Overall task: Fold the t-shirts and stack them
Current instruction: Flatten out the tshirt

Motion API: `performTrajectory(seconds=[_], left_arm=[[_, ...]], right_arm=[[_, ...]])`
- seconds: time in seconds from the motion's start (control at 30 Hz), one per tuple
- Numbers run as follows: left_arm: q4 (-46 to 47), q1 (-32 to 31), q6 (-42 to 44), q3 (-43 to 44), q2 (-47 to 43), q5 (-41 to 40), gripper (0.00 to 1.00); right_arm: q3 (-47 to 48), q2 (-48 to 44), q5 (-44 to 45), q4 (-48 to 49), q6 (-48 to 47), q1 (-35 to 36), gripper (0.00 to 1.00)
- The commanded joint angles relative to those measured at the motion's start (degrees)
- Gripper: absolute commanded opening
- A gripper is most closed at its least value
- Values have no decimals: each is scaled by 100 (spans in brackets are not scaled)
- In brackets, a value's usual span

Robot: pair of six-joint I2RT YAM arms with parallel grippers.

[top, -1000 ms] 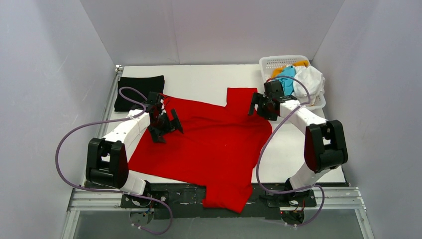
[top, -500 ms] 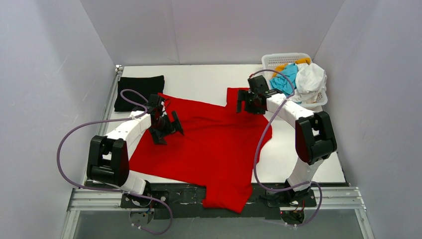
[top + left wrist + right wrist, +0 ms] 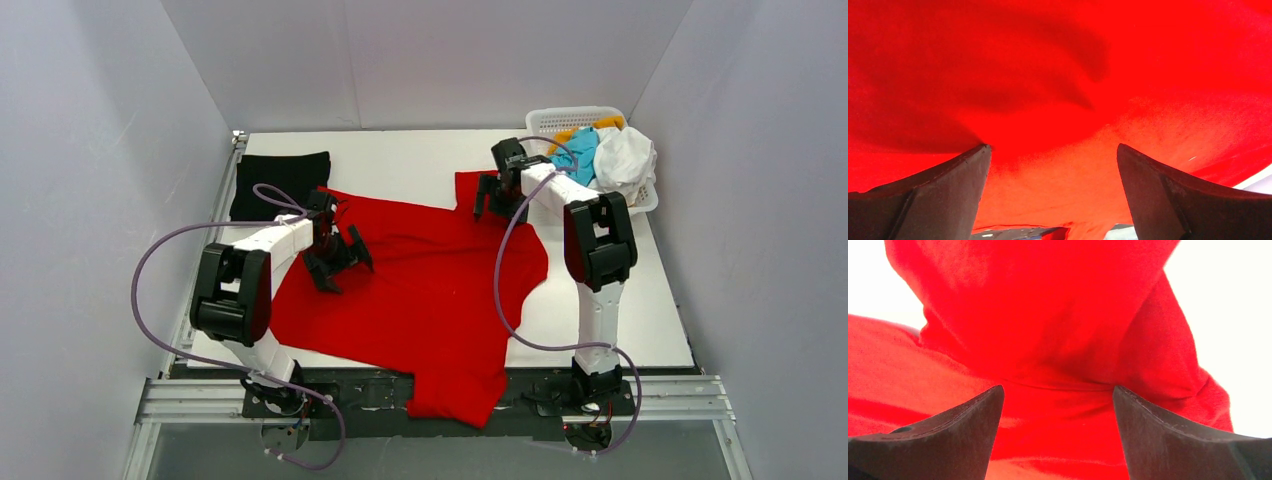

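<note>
While the table (image 3: 400, 160) carries the whole job, most of it is covered by the red shirt (image 3: 430, 290), which lies spread and roughly flat, turned at an angle, with one sleeve hanging over the near edge and the other sleeve (image 3: 478, 185) pointing toward the far side. This open lie suits folding, which appears to be only beginning, since no fold shows in the cloth yet. At the far right corner stands the basket (image 3: 560, 122), apparently the supply, holding a white shirt (image 3: 625, 160), a cyan shirt (image 3: 577, 150) and an orange shirt (image 3: 605, 124) in a loose heap. At the far left lies the black shirt (image 3: 280, 180), folded to a rectangle and touching the red shirt's corner; it probably marks where the stack is to grow. The left arm reaches forward and inward with its elbow high. The left gripper (image 3: 340, 268) points down over the left part of the red shirt, jaws wide apart with nothing between them. Its wrist view shows rumpled red cloth close beneath, though contact cannot be confirmed. The right arm stretches far across the table, its forearm nearly level. The right gripper (image 3: 498, 205) is poised over the far sleeve where it joins the body, just beside the basket, jaws likewise spread and empty. Its wrist view frames the sleeve between the fingers, a placement fitting a pinch on the sleeve to draw it inward.
</note>
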Motion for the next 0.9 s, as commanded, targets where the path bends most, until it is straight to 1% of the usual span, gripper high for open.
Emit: performTrajectory(seconds=[0.0, 0.2, 0.33, 0.43, 0.5, 0.57, 0.67, 0.8, 0.87], left_arm=[[-87, -7, -320, 298, 678, -50, 98], [-449, 13, -318, 1425, 1616, -241, 98], [-586, 83, -486, 2035, 2048, -175, 98], [-597, 133, -506, 2316, 2222, -232, 98], [-788, 154, -476, 2648, 2430, -198, 98], [-912, 166, -403, 2906, 2525, -186, 98], [-983, 166, -192, 3206, 2620, -171, 98], [-1478, 177, 55, 3675, 2677, -200, 98], [-1475, 175, 154, 3585, 2484, -139, 98]], right_arm=[[1012, 575, 141, -688, 218, -366, 88], [2976, 1738, -62, -1257, 92, -607, 88], [4056, 2461, -665, -1484, -62, -738, 86], [4469, 2760, -633, -1317, -95, -754, 85], [4778, 2977, -799, -1111, -84, -799, 77], [4983, 3146, -952, -845, -22, -822, 77], [5553, 3393, -1187, -742, 328, -918, 74], [5296, 3148, -1113, 62, 499, -991, 74], [5532, 3130, -1071, 91, 362, -995, 74]])
